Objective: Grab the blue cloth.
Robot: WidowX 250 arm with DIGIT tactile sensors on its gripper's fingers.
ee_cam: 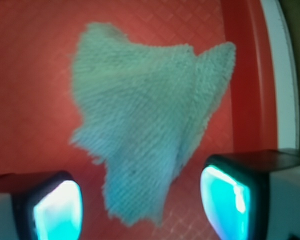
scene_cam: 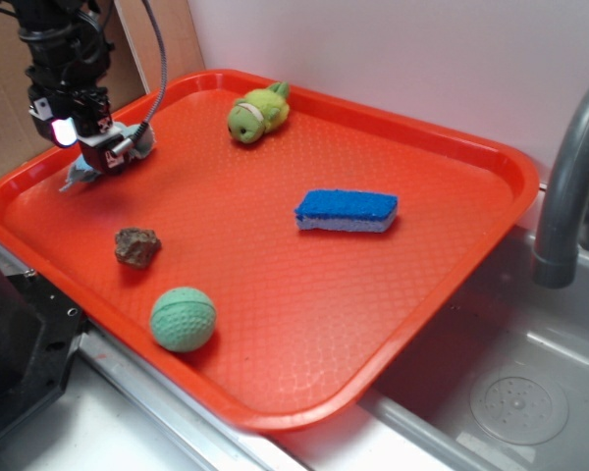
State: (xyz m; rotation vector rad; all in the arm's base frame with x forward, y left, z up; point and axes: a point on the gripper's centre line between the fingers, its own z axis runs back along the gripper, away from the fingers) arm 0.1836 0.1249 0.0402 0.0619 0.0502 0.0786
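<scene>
The blue cloth [ee_cam: 145, 125] is a pale blue-grey terry rag lying flat and wrinkled on the orange tray [ee_cam: 35, 75]. In the wrist view its lower tip reaches down between the two fingers, which stand wide apart and do not touch it. My gripper [ee_cam: 140, 205] is open. In the exterior view the gripper [scene_cam: 103, 157] hangs low over the tray's far left corner, and the cloth [scene_cam: 76, 177] shows on both sides of it.
On the tray [scene_cam: 275, 294] lie a bright blue sponge [scene_cam: 346, 209], a green plush toy [scene_cam: 257, 111], a brown rock [scene_cam: 136, 247] and a green ball [scene_cam: 183, 319]. A grey faucet [scene_cam: 569, 186] and sink basin [scene_cam: 510, 383] stand to the right.
</scene>
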